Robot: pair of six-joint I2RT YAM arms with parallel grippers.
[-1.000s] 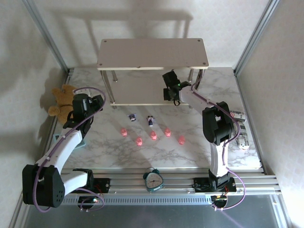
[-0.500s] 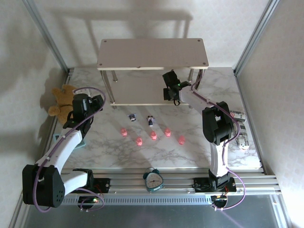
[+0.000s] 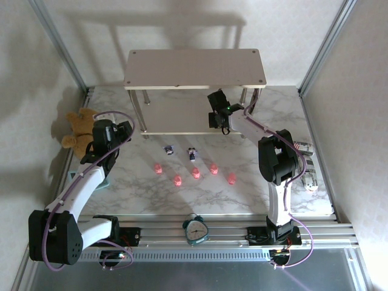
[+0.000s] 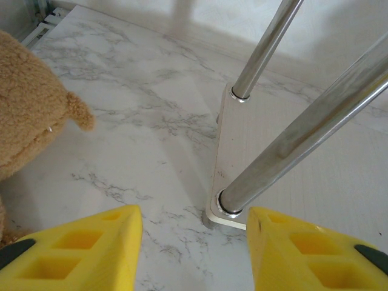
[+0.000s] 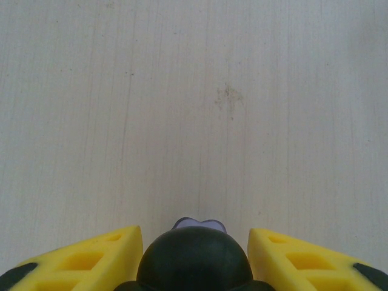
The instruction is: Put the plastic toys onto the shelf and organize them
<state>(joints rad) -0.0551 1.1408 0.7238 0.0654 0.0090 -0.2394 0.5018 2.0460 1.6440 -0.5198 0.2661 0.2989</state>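
Pale shelf board point(image 5: 194, 91) sits right behind the dark figurine point(image 5: 193, 270), pinched in the right gripper point(image 5: 194, 242) at the lower tier. Looks light, hard, kinda slick plastic, so grabbing the round body at its widest seems safest. The pink pigs point(image 3: 195, 173) sit out on the marble table point(image 3: 242, 200). Over by a shelf leg point(image 4: 267, 42), the left gripper point(image 4: 194, 242) hangs half open.
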